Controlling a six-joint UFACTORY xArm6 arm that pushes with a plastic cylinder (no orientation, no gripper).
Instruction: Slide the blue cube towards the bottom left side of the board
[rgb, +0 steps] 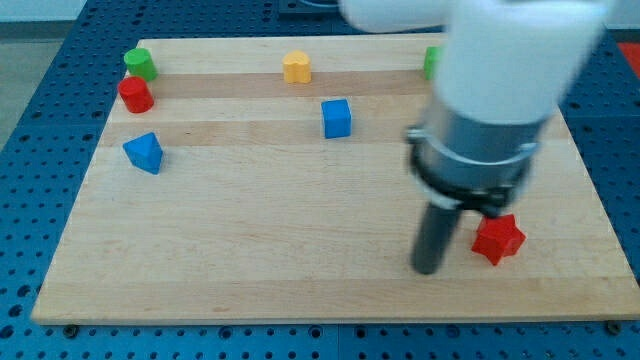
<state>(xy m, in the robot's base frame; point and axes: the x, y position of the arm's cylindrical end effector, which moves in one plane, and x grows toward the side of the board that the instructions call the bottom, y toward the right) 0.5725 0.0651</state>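
Wooden board (300, 250) carries: blue cube (337, 118), blue triangular block (144, 153), red star block (498, 239).

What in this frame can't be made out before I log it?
- Green block at the view's top: mostly hidden by the arm, shape unclear.
- Red star-like block: upper part covered by the arm's collar.
- My tip: motion-blurred, and the camera view cannot show table contact.
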